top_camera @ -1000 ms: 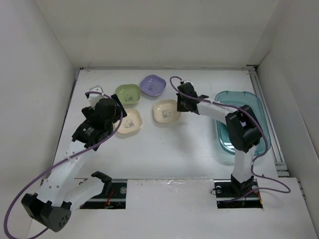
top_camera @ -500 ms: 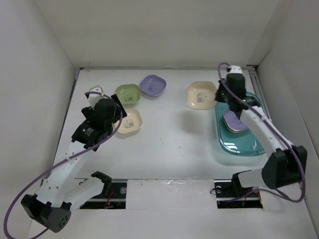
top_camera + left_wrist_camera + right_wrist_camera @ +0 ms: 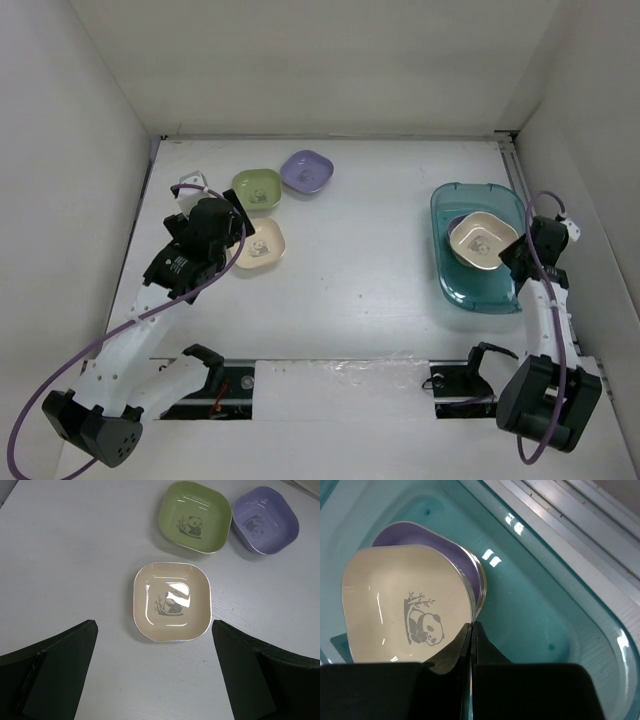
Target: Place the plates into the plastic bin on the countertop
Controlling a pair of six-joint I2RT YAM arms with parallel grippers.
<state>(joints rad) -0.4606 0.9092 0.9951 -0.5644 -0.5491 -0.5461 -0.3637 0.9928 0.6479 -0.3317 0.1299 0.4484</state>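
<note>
My right gripper [image 3: 471, 627] is shut on the rim of a cream plate [image 3: 405, 605] with a panda print. It holds the plate inside the teal plastic bin [image 3: 535, 605], over a lavender plate [image 3: 420, 535] lying in the bin. From above, that cream plate [image 3: 481, 242] sits in the far half of the bin [image 3: 470, 290]. My left gripper [image 3: 155, 675] is open above the white countertop [image 3: 75, 555], just short of a second cream plate [image 3: 172, 601]. A green plate [image 3: 195, 516] and another lavender plate [image 3: 265, 520] lie beyond it.
White walls enclose the countertop on three sides. A metal rail [image 3: 580, 540] runs along the bin's right side. The right arm [image 3: 545, 300] reaches along the right wall. The left arm [image 3: 150, 310] stretches over the left part of the countertop.
The right arm has carried the cream plate from the middle of the countertop up and rightward to the bin, over the lavender plate. The left arm has not moved.
</note>
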